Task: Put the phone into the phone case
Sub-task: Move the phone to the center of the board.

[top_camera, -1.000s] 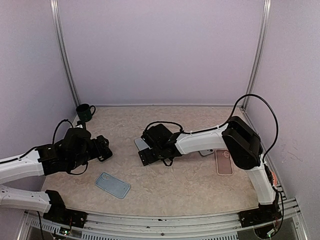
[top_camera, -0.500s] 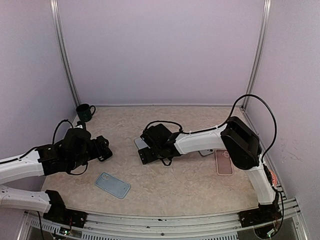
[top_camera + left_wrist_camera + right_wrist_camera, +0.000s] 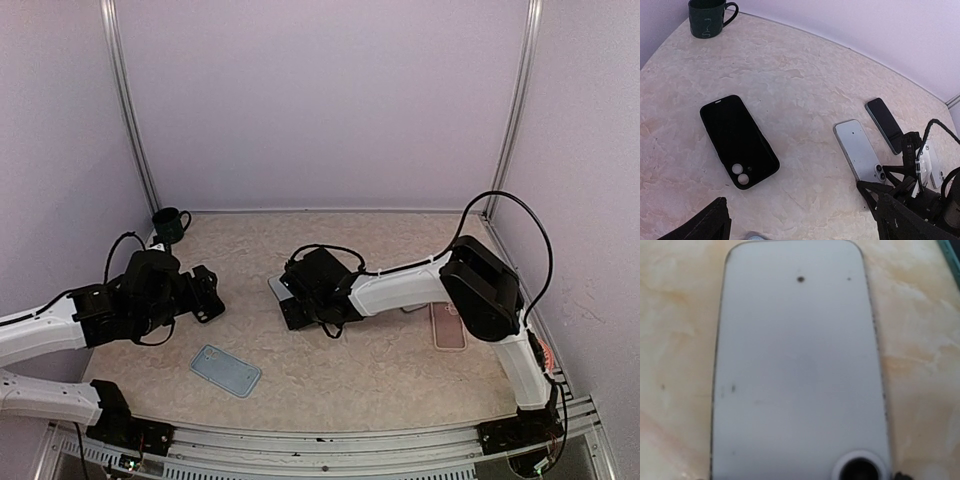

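Observation:
A white phone (image 3: 800, 365) lies face down on the table, its camera lens at the near end; it also shows in the top view (image 3: 279, 287) and the left wrist view (image 3: 859, 156). My right gripper (image 3: 300, 308) is down at the table, jaws closed on it, with only a dark fingertip speck at the phone's right edge. A black phone case (image 3: 738, 141) lies to the left, hidden under my left arm in the top view. My left gripper (image 3: 800, 232) is open and empty above the table between case and phone.
A light blue case (image 3: 226, 370) lies near the front left. A pink case (image 3: 448, 325) lies at the right. A dark phone (image 3: 885, 125) lies beyond the white one. A green mug (image 3: 170, 225) stands at the back left corner.
My right gripper has edged slightly left over the white phone. My left arm has barely moved. My right jaws have just closed on the white phone.

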